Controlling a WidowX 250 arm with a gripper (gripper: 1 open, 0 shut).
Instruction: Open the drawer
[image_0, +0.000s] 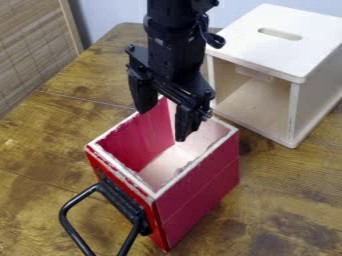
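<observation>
at table centre, toward six o'clock: we find the drawer, a red square box with pale inner walls and a whitish rim, sitting on the wooden table with its open top facing up.
handle: a black loop handle juts from the drawer's face toward seven o'clock, resting low over the table, with nothing touching it.
drawer state: we see straight down into the cavity and it looks empty; the box stands free of any housing, so we judge it already drawn out.
gripper: the gripper hangs at twelve o'clock of the drawer, above its far rim, with its two dark fingers spread apart and pointing down; we see nothing between them.
contact: one finger tip overlaps the far inner wall in this view; we cannot tell whether it touches the wall or only hovers in front of it.
wooden box: at two o'clock from the drawer stands a larger pale wooden box with a slot on top and an open side; it is near the drawer but apart from it.
done: as far as we can judge, the opening itself appears complete or nearly so, since the whole cavity is exposed.
left: we would guess that only clearing the arm away from the rim is left, or a last short pull if more travel is wanted; this view alone cannot settle which.
</observation>
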